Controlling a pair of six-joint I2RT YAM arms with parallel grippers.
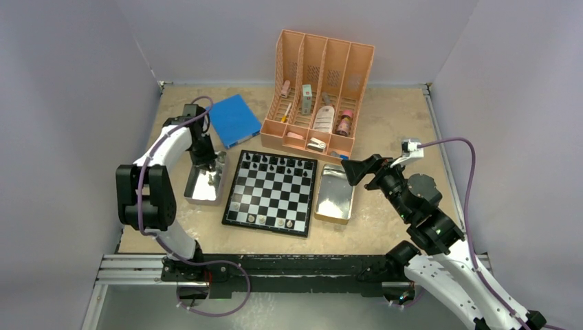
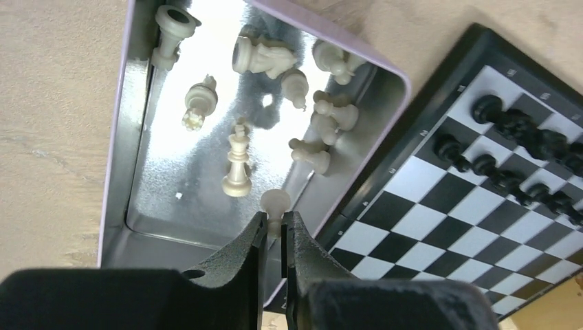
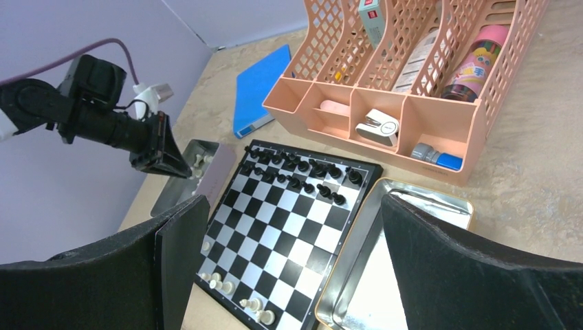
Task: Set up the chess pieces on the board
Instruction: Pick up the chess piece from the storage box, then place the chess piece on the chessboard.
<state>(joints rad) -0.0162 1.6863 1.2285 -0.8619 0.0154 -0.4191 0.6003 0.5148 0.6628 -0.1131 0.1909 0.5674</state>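
The board (image 1: 271,194) lies mid-table, with black chess pieces (image 1: 275,163) on its far rows and a few white ones (image 1: 265,220) along its near edge. My left gripper (image 2: 275,223) hangs over the left metal tray (image 2: 117,172) and is shut on the stem of a white pawn (image 2: 276,201). Several white pieces (image 2: 237,165) lie loose in that tray. At the right side of the right metal tray (image 3: 430,192), my right gripper (image 3: 289,206) stands wide open with nothing between its fingers.
A peach organizer (image 1: 323,89) with bottles and small items stands behind the board. A flat blue book (image 1: 234,120) lies at the back left. Grey walls close in the table on three sides.
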